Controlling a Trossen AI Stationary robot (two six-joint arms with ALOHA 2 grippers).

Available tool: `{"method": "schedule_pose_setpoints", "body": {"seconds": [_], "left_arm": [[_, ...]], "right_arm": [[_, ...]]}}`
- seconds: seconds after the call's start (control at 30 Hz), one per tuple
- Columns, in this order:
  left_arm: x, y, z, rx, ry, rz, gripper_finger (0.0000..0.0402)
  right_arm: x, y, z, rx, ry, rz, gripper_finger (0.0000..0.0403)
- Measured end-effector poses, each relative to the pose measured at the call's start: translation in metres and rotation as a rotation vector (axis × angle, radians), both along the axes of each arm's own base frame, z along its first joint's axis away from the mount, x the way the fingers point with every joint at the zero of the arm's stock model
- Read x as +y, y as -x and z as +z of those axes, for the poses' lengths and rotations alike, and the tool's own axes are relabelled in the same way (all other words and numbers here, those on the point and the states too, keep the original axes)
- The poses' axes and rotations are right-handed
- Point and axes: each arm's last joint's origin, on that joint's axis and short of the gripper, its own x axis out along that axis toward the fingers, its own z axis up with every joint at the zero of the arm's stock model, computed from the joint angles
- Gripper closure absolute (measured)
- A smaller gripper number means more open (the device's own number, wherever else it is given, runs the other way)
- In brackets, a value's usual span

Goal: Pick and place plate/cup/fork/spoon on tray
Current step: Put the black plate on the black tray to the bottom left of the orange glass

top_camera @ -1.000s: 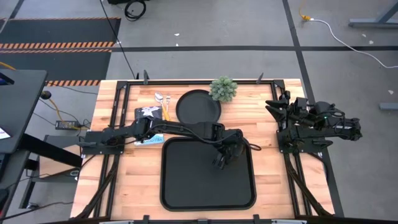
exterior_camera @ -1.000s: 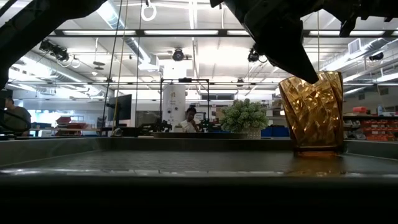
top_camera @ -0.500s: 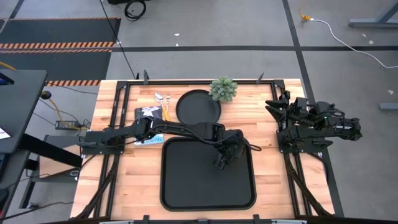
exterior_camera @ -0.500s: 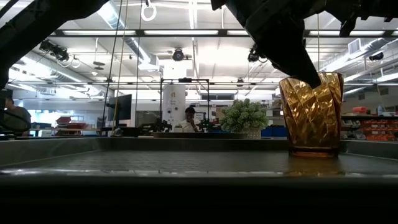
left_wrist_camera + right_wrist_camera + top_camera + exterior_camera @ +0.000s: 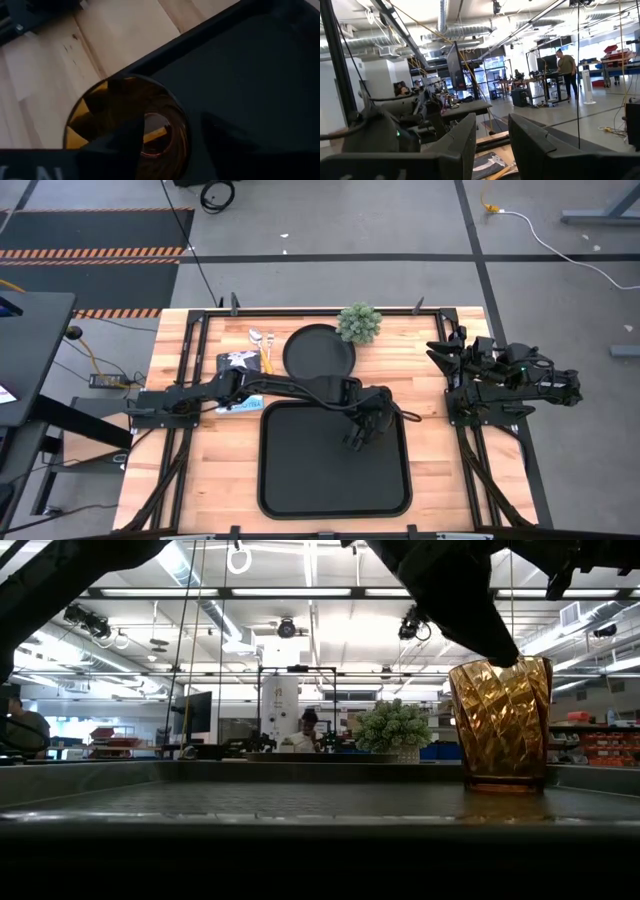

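So the cup (image 5: 500, 723) is sitting upright on the tray (image 5: 300, 480), in the far right corner area, pretty close to the tray's raised rim. Our left claw (image 5: 362, 430) is right over it with one finger dipped inside the mouth and the other outside the wall. It's open, not clamped on the wall.

Main worry: if we pull up or sideways while a finger catches that rim, the cup tips or gets dragged into the tray's edge. It looks light, so it won't take much.

Room-wise we're fine. Most of the tray floor is bare toward the near side. The plate (image 5: 319, 351) sits on the wooden surface (image 5: 430, 480) just behind the tray, touching or nearly touching the little potted plant (image 5: 359, 323), so grabbing it from that side is cramped. The spoon (image 5: 256, 337) and fork (image 5: 269, 345) lie left of the plate. Right claw (image 5: 490, 145) is parked over the table's right side, fingers apart.
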Motion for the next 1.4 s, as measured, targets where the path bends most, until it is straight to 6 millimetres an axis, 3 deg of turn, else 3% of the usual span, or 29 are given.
{"method": "schedule_pose_setpoints", "body": {"seconds": [0.23,0.47,0.63,0.87,1.23,1.4], "left_arm": [[-0.005,0.014,0.03,-0.029,-0.039,0.007,0.0183],[0.001,0.045,0.08,-0.027,-0.027,0.074,0.0214],[-0.001,0.063,0.085,0.079,-0.057,0.118,0.0245],[-0.019,0.089,0.094,0.19,-0.143,0.154,0.0267],[-0.041,0.132,0.137,0.121,-0.224,0.241,0.0274],[-0.051,0.135,0.129,0.154,-0.25,0.253,0.0274]], "right_arm": [[0.0,0.0,0.0,-0.003,-0.002,-0.01,0.0282],[0.0,0.0,0.0,-0.001,0.004,-0.013,0.0282],[0.0,0.0,0.0,-0.003,-0.001,-0.013,0.0282],[-0.001,0.0,-0.001,0.0,-0.033,-0.026,0.0282],[-0.001,0.0,0.0,-0.012,-0.055,-0.028,0.0282],[-0.001,0.0,0.0,-0.012,-0.058,-0.027,0.0282]]}}
